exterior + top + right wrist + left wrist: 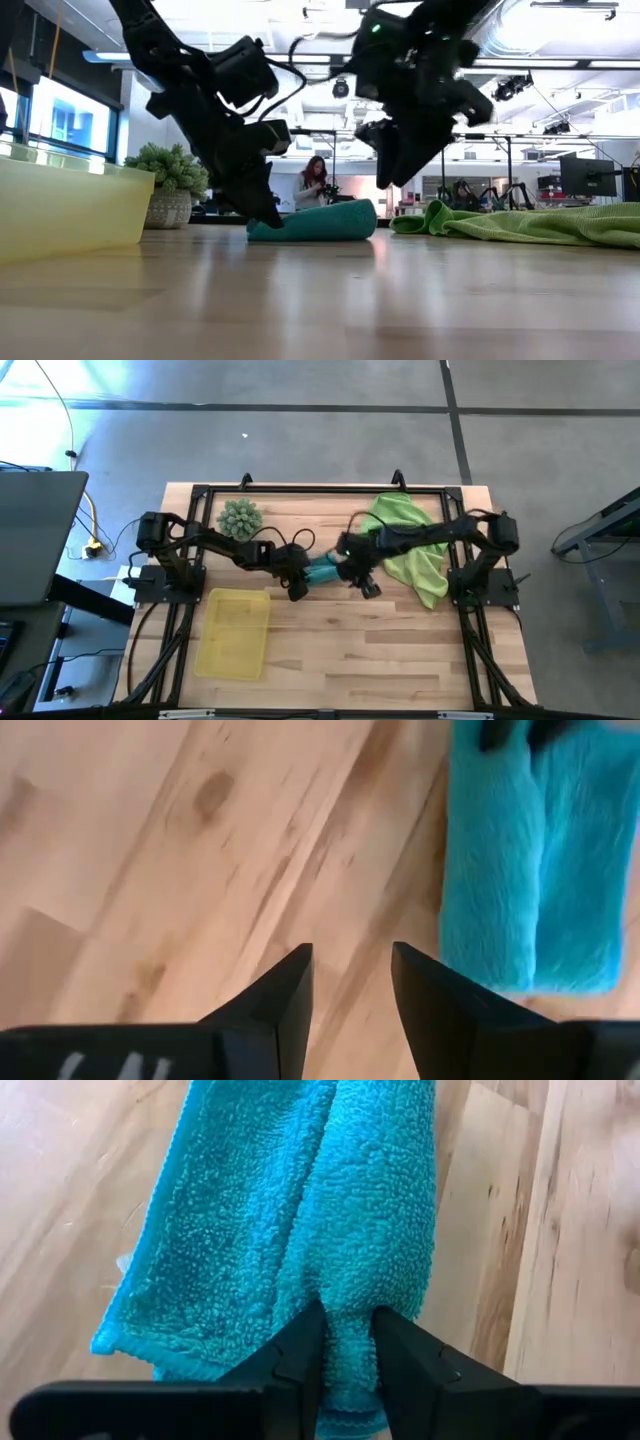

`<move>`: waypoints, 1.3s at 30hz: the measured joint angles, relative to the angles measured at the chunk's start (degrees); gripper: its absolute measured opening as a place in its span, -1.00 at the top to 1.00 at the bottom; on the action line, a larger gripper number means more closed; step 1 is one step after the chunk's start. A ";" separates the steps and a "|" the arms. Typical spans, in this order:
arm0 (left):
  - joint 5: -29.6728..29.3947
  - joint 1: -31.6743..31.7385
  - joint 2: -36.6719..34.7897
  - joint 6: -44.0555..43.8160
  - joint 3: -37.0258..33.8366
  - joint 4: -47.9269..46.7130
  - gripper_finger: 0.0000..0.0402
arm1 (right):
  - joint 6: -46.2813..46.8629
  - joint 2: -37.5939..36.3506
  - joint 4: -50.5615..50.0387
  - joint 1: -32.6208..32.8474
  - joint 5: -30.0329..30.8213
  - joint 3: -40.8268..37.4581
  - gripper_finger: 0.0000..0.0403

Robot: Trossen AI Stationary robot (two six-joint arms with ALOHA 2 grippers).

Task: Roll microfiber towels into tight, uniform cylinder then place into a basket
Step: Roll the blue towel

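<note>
From my remote station, reading left to right across the high view: the yellow basket (234,633) lay on the table (380,650) near its front-left part, with a spiky pale-green ball (240,518) farther back. The left gripper (297,586) was at mid-table with its fingers (300,1355) pinched narrowly on a fold at one end of the rolled teal towel (324,571), which lay flat on the wood near the centre, well apart from the basket. At the roll's other end I saw the right gripper (366,585) raised clear of the towel, its fingers (290,995) parted with only bare wood showing between them, holding nothing. Farther right, a lime green towel (412,545) lay loosely spread and unrolled beneath the right arm. In the low view a person (315,182) stood far behind the table.
</note>
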 joint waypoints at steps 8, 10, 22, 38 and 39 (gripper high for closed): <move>1.48 0.62 0.06 0.51 -0.02 -0.03 0.63 | 1.88 -5.53 35.22 1.78 5.19 -18.58 0.49; 1.44 0.62 0.07 0.54 -0.05 0.02 0.63 | 4.35 -5.48 41.73 1.23 3.26 -22.01 0.51; 1.42 0.60 0.11 0.47 -0.11 0.51 0.63 | 3.29 -3.71 58.67 -1.24 5.18 -29.96 0.44; 1.32 0.55 -0.89 0.00 -0.17 0.91 0.63 | 6.63 6.24 65.64 -4.03 9.49 -29.80 0.16; 1.01 0.49 -1.21 0.31 -0.20 0.84 0.63 | 7.94 6.77 65.86 -4.35 9.40 -29.78 0.17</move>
